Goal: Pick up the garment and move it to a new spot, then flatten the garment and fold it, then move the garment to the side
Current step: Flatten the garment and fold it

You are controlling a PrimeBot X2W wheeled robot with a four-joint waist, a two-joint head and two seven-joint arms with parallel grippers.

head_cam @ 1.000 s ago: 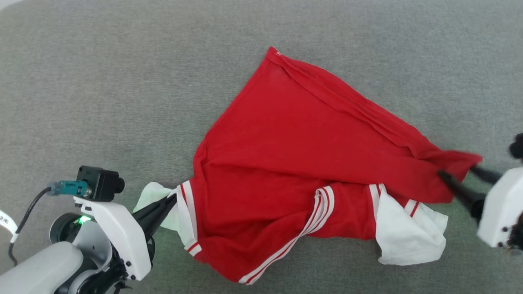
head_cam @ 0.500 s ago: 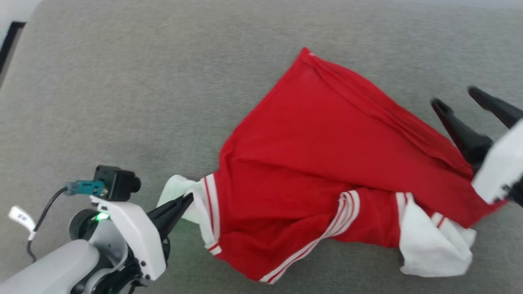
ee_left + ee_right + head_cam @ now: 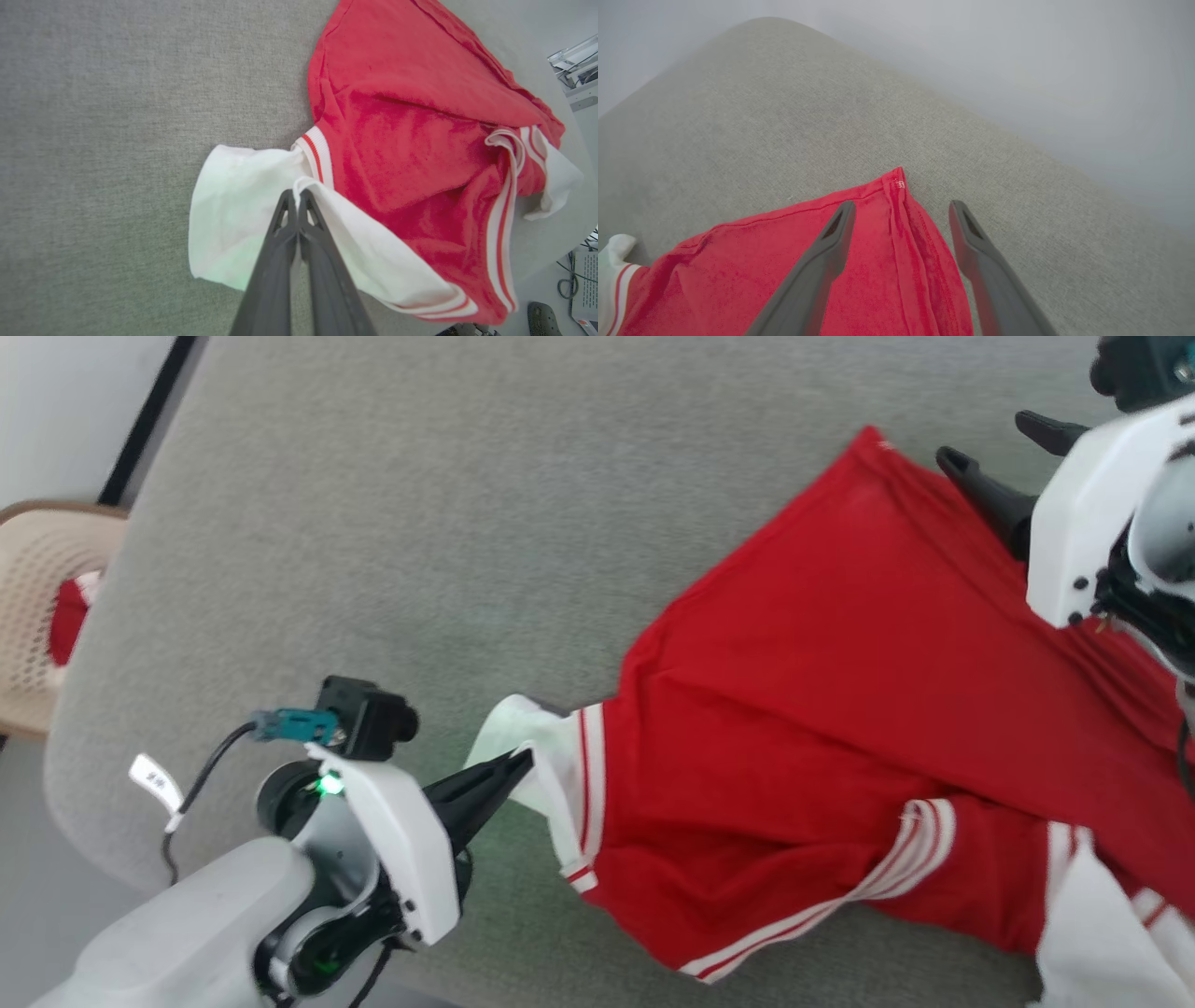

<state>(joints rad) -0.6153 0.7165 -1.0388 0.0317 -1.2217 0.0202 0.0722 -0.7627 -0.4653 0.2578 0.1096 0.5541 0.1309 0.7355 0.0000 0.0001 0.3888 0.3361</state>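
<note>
Garment (image 3: 840,691): left claw (image 3: 527,756) clamps its sleeve (image 3: 233,210) | right claw (image 3: 982,436) spread, empty | basket (image 3: 37,537) holds something red (image 3: 63,621)

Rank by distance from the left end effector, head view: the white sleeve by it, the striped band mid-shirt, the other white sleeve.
1. Near white sleeve: pinched in the left end effector, lower centre.
2. Striped band: to the right, across the garment.
3. Other white sleeve: lower right corner.

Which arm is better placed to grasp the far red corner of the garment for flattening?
The right. The right gripper is open, and the hem corner of the garment shows between its jaws. The left gripper is shut on the white sleeve, far from that corner.
</note>
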